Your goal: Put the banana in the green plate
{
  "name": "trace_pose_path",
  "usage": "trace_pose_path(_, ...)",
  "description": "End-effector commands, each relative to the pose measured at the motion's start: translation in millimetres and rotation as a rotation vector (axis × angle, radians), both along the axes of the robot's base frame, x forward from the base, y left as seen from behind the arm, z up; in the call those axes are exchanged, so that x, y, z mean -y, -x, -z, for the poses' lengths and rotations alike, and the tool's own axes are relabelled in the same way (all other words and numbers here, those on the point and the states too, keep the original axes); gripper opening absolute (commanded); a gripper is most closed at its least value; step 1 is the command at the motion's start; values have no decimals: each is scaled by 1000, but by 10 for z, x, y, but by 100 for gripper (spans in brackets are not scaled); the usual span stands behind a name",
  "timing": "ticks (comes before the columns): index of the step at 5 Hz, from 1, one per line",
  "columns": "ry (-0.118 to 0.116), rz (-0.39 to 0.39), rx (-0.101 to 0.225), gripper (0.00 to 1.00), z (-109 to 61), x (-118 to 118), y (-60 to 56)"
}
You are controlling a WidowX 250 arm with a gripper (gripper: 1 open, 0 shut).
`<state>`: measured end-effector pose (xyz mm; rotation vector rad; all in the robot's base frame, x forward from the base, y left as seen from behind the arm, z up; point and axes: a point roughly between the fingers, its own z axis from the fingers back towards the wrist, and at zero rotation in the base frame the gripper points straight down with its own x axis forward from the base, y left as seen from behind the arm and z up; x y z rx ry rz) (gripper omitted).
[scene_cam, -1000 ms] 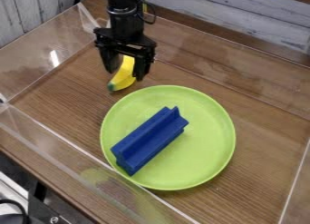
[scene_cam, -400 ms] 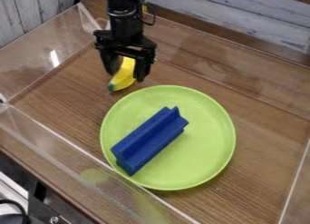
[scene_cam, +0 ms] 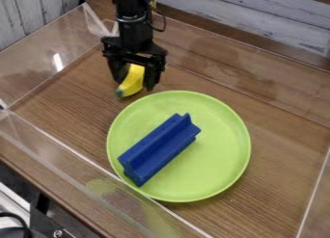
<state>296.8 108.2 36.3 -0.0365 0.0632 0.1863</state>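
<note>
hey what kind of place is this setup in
Probably a robot lab test bench: a wooden tabletop fenced by clear plastic walls, with toy props, a yellow plastic banana and round lime-green plate.

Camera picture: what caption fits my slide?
Open claw straddles the banana beside the green plate holding a blue block.

Single camera; high front vantage, angled down across table (scene_cam: 77, 107); mid-range; whole workspace framed
</note>
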Motion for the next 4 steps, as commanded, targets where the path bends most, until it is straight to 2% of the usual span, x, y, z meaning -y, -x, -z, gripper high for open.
trace_pose_path(1, -25, -9, 43, 0, -93, -64, -103)
trace_pose_path(2, -42, -6, 29, 0, -95, -64, -116)
trace_pose_path(3, -84, 11, 1, 100, -81, -59, -112)
trace_pose_path(4, -89, 17, -4, 0, -80, -31, -118)
